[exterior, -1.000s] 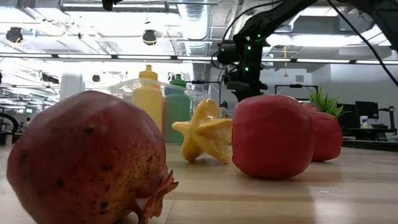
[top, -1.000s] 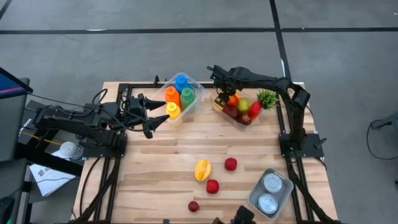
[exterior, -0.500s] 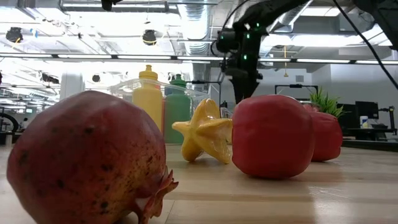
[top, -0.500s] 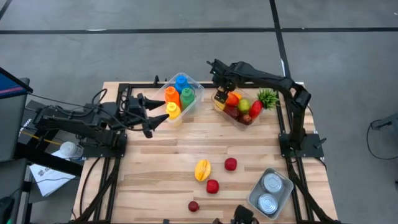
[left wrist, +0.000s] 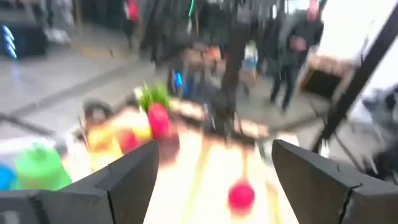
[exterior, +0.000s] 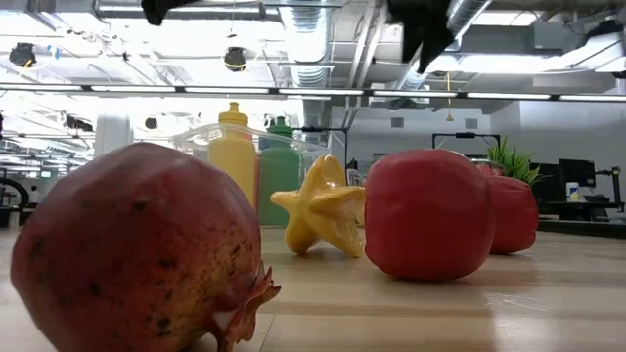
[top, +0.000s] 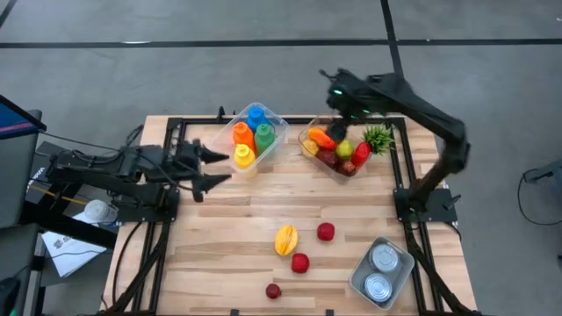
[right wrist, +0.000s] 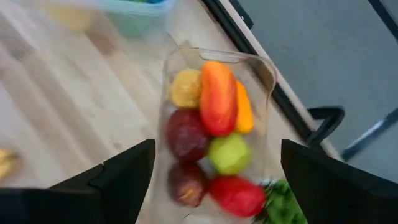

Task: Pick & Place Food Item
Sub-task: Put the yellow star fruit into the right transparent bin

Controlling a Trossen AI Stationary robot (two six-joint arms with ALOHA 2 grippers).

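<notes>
A clear fruit bin (top: pixel 337 149) stands at the table's far right. In it lie an orange-red fruit (right wrist: pixel 217 98), a yellow one, dark red ones, a green one (right wrist: pixel 230 153) and a leafy green (top: pixel 378 138). My right gripper (top: pixel 338 93) hangs open high above this bin, pointing steeply down, nothing between its fingers (right wrist: pixel 127 177). Loose on the near table lie a yellow starfruit (top: pixel 285 239), two red fruits (top: pixel 326 232) (top: pixel 300 262) and a pomegranate (top: pixel 273 290). My left gripper (top: pixel 211 167) moves open at the left, pointing level toward the table's right.
A clear bin of coloured bottles (top: pixel 255 134) stands at the far middle, just beside my left gripper. A tray with two tin cans (top: pixel 381 271) sits at the near right corner. Black frame rails (top: pixel 167 175) run along the left and right edges. Bare wood lies mid-table.
My right gripper has risen quickly out of the fruit bin and drawn toward the table's far right edge. The orange-red fruit stays lying in the bin among the others.
</notes>
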